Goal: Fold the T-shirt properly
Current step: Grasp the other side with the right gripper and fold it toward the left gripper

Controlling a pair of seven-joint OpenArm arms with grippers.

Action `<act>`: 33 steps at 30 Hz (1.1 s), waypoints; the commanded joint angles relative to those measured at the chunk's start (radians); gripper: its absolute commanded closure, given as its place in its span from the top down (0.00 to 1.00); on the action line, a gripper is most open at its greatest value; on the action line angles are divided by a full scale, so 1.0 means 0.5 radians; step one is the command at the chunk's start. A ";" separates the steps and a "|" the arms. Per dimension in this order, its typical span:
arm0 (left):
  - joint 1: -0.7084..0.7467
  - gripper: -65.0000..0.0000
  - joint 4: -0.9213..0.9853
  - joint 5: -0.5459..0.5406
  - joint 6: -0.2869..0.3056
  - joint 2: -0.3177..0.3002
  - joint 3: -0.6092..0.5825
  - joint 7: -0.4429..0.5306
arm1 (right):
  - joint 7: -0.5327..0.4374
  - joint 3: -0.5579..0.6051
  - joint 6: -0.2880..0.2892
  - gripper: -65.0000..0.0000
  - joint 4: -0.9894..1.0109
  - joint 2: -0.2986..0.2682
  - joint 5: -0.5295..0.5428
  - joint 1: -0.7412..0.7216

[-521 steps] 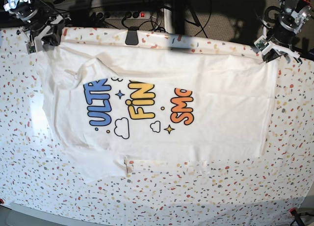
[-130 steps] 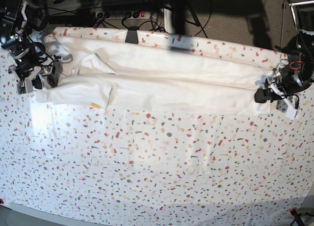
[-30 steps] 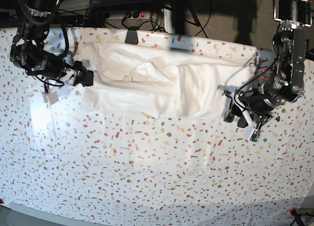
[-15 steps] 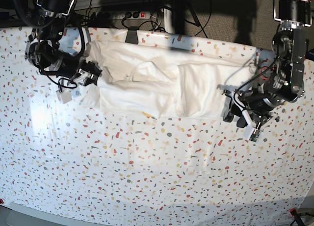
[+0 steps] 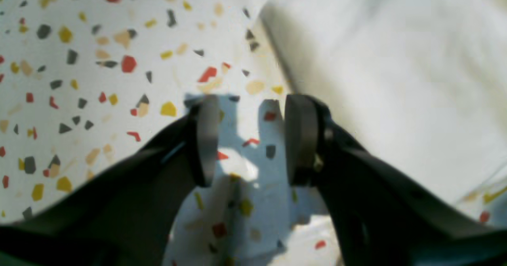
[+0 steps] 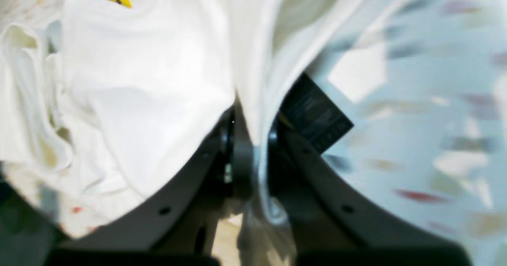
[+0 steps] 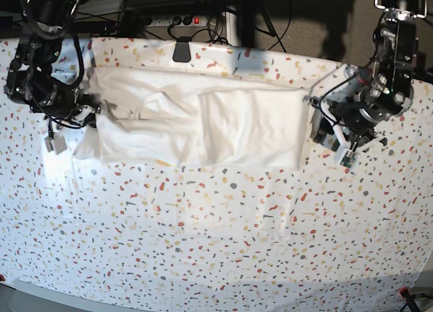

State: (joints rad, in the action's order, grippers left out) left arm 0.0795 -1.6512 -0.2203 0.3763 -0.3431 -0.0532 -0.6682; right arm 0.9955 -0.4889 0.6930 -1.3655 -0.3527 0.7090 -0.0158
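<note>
The T-shirt is lying as a long white band across the far part of the surface. R hand is pinching its collar end; L hand is gaping, empty, just beside other end. Mid crosswise fold, prob. Next: carrying that end over w/o bunching.
</note>
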 commanded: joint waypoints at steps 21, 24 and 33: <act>0.056 0.41 0.385 0.284 0.031 0.103 -0.357 0.591 | -0.126 0.639 0.010 0.00 -0.568 0.843 -0.063 -0.078; 0.056 0.41 0.385 0.284 0.032 0.104 -0.356 0.591 | -0.169 0.813 0.010 0.00 -0.567 0.974 -0.233 -0.090; 0.056 0.41 0.385 0.282 0.032 0.104 -0.356 0.601 | -0.343 1.202 0.010 0.00 -0.492 1.020 -0.423 -0.089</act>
State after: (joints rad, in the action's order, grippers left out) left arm 0.1097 -1.4548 -0.0860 0.3725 -0.2878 -0.2245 -0.3420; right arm 0.8505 0.1085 0.6895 -1.5970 0.1467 0.4702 -0.0441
